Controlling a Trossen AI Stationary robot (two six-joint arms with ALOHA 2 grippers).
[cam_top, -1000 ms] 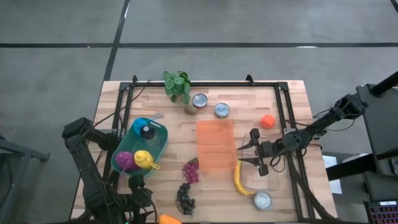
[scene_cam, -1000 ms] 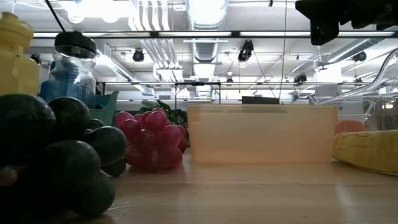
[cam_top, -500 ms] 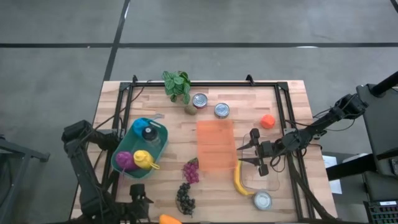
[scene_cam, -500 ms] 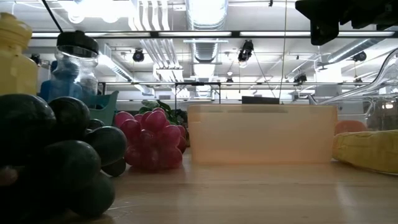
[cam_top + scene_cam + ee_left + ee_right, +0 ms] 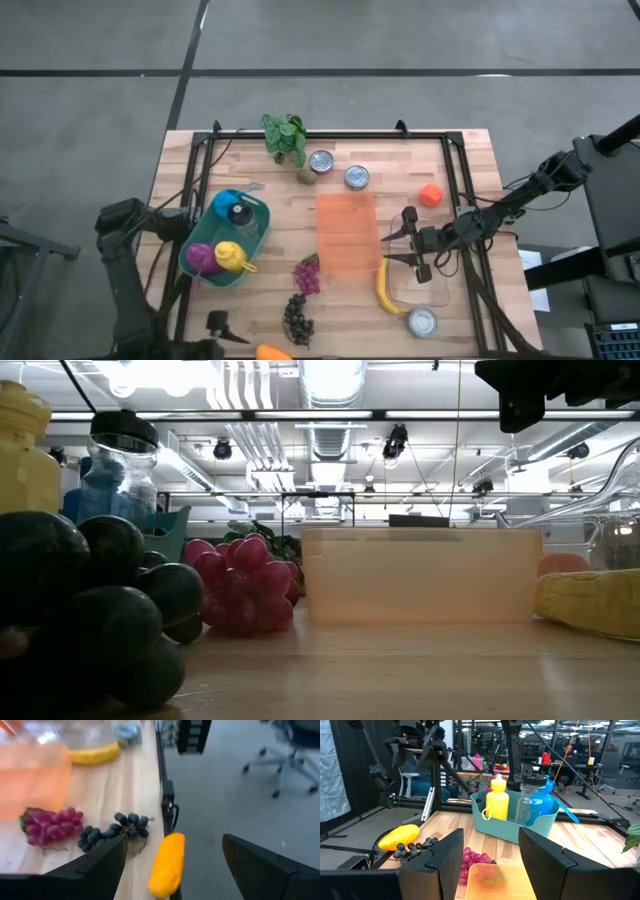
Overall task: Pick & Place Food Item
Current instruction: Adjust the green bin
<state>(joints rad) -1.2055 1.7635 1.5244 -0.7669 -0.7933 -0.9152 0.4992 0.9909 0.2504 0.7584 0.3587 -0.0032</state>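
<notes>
An orange-yellow oblong food item [image 5: 167,865] lies at the table's near edge [image 5: 270,352], beside the dark grapes [image 5: 298,320]. My left gripper [image 5: 218,324] hovers open near that edge, left of the item; in the left wrist view the item shows between its fingers [image 5: 174,839], farther off. Red grapes [image 5: 308,275] and a banana [image 5: 388,290] lie on the wood. My right gripper [image 5: 405,242] hangs open and still above the right edge of the orange translucent box [image 5: 346,232]. The right wrist view also shows this gripper [image 5: 490,832] open.
A teal basket [image 5: 225,240] with bottles stands on the left. Two cans [image 5: 338,170], a potted plant [image 5: 286,138] and an orange fruit [image 5: 430,194] are at the far side. A clear container [image 5: 428,285] and a small jar [image 5: 422,321] sit near the banana. A black frame [image 5: 455,180] borders the table.
My left gripper has moved from beside the teal basket toward the table's near edge, and its arm has swung outward to the left. Its fingers stay open. The right arm and all objects have kept still.
</notes>
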